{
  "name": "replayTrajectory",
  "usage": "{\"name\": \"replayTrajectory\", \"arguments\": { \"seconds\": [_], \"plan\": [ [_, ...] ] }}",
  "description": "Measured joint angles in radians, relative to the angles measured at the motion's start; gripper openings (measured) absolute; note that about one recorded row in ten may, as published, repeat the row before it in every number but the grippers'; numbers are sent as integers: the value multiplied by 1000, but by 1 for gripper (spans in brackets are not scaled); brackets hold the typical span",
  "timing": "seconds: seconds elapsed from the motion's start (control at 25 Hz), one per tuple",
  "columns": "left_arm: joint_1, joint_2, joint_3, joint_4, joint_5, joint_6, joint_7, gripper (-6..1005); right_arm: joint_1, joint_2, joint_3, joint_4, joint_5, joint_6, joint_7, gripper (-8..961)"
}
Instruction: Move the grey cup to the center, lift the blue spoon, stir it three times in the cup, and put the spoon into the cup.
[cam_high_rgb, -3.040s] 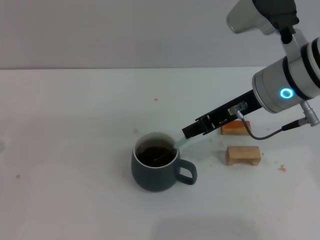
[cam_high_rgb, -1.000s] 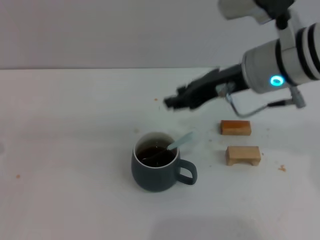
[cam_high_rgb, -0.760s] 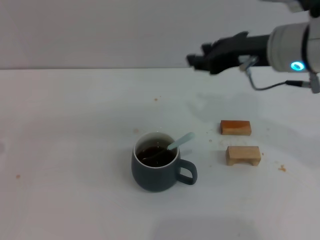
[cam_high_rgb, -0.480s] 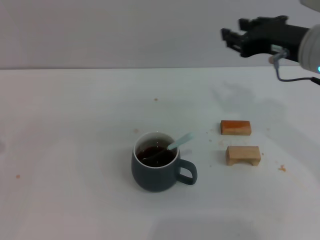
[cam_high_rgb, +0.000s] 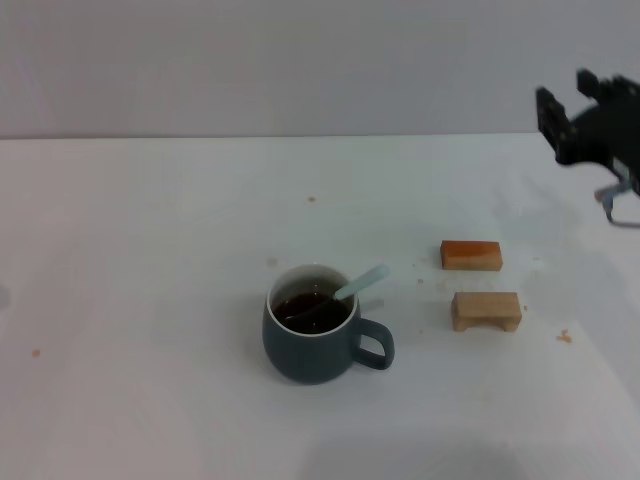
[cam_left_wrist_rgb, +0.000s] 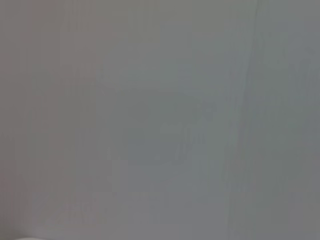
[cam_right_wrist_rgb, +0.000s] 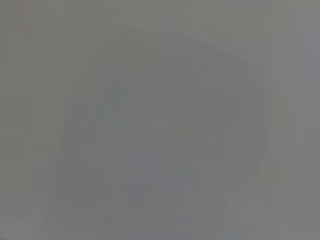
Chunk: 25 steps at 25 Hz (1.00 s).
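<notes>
Grey cup (cam_high_rgb: 311, 336): upright on the white tabletop (cam_high_rgb: 150, 300), near centre, handle pointing right.
Blue spoon (cam_high_rgb: 345, 293): bowl in the dark liquid, handle leaning over the right rim.
Wooden blocks (cam_high_rgb: 485, 310): right of cup.
Right claw (cam_high_rgb: 578, 122): raised at far right, fingers apart, empty.

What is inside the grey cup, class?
The cup holds dark brown liquid and the spoon. Its pale blue handle leans out over the rim; the bowl end is sunk in the liquid, hidden from view.
</notes>
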Motion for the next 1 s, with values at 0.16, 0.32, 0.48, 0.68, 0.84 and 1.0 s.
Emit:
{"name": "replayTrajectory", "arguments": {
  "seconds": [0.16,0.32,0.48,0.68,0.84,1.0],
  "plan": [
    [0,-4,2,0,0,-1,0,-2,-15,-4,-119,-170,0,-312,7,423],
    [0,-5,2,-1,0,-1,-1,-2,-1,-6,-187,-284,0,-498,43,417],
    [0,-8,2,-1,0,-1,-1,-2,33,-22,-272,-448,-108,-734,299,405],
    [1,-8,0,-1,0,-1,-2,-2,40,-7,-280,-502,-189,-776,384,398],
    [3,-10,0,2,0,-1,-2,-2,55,-1,-314,-558,-182,-801,395,392],
    [5,-11,-2,3,0,-1,-3,-2,44,-1,-324,-572,-180,-836,420,389]
  ]
}}
